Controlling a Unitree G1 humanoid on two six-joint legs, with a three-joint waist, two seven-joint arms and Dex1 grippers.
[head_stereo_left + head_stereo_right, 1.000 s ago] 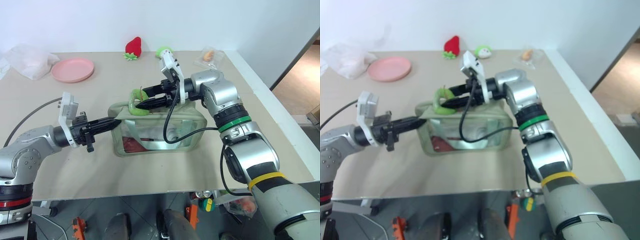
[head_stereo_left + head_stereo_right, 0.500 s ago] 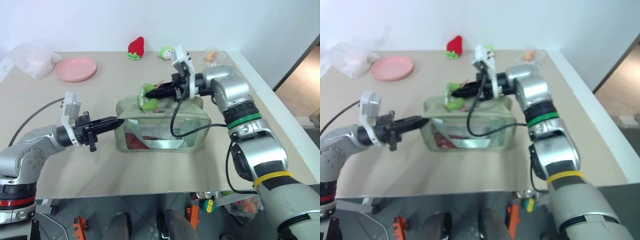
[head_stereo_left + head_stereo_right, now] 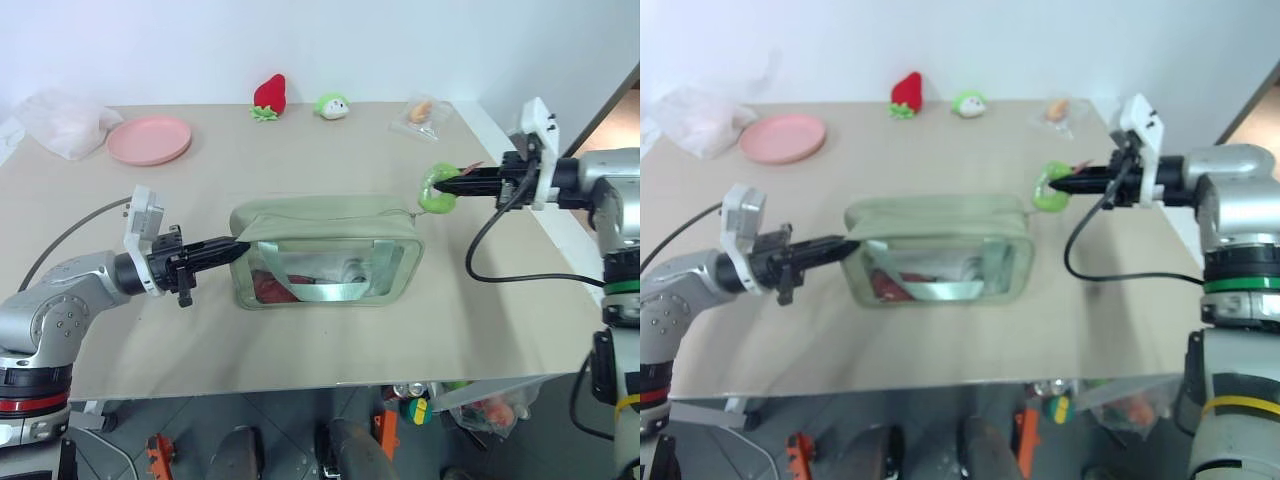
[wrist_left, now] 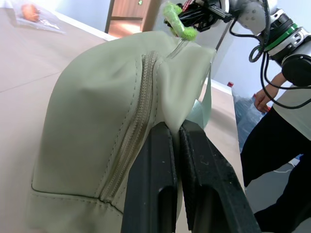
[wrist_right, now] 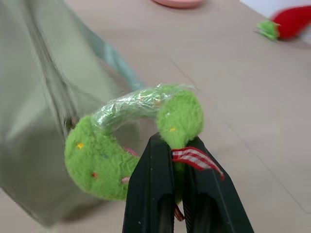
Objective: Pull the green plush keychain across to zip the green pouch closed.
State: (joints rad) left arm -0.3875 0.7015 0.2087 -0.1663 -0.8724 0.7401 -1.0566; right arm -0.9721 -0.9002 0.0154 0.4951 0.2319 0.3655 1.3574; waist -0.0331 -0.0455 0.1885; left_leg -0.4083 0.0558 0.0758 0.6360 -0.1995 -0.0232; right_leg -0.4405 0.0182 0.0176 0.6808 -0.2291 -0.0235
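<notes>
1. The green pouch sits mid-worktop, its long axis running left to right, and the zipper along its top looks drawn shut for its whole length.
2. The left hand is pinched tight on the fabric at the pouch's left end. This anchors the bag, so a pull on the zipper tensions the seam rather than dragging the bag along the worktop.
3. The right hand is clamped shut on the green plush keychain, gripping it where a small red-checked ribbon tag is sewn on. It holds the ring just off the pouch's right end, slightly above it.
4. A thin cord runs back from the ring to the pouch's right corner. It looks taut, which suggests the slider is at the end of its travel and the zipping is essentially done.
5. On the far side of the worktop lie a pink plate, a crumpled clear bag, a red strawberry plush, a green-and-white round plush and a small clear packet. All are well apart from the pouch.
6. Nothing blocks either arm. A person stands at the near edge of the worktop.
</notes>
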